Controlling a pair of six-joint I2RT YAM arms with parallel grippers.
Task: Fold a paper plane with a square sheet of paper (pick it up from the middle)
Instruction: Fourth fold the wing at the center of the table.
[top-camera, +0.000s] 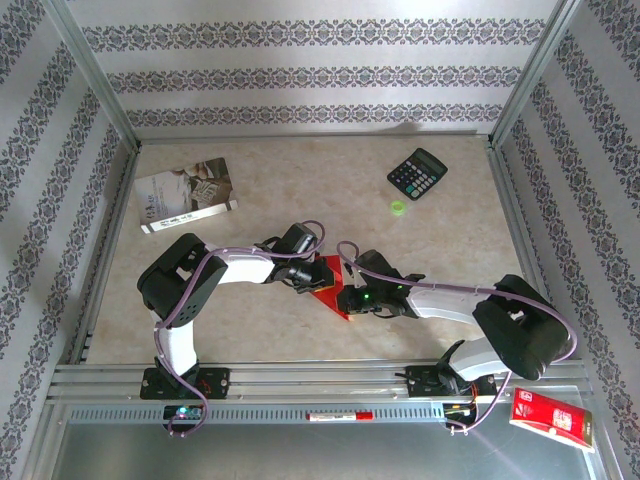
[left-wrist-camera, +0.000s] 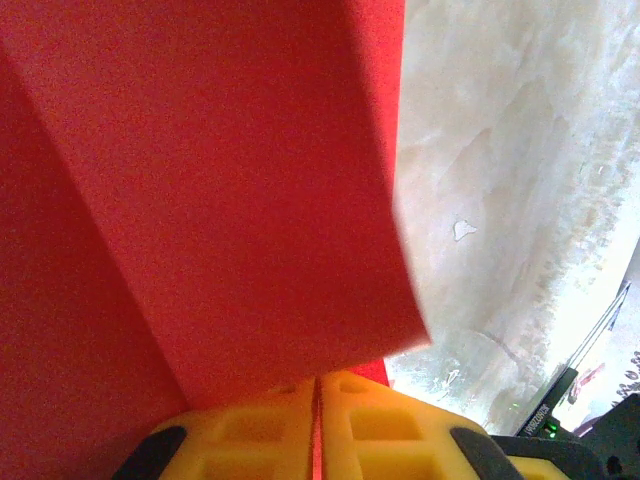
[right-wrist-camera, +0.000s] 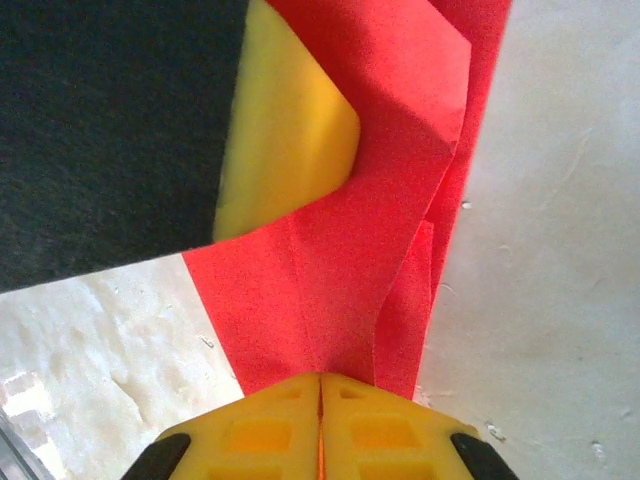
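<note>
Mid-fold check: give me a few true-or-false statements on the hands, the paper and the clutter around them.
1. The left hand and the right hand are both shut on the red paper. True.
2. The red paper lies flat and unfolded on the table. False: it is held between both hands and shows creases and overlapping layers.
3. The calculator touches the booklet. False: the calculator is at the far right, the booklet at the far left, well apart.
4. The red packet lies at the near right corner of the rig. True.
</note>
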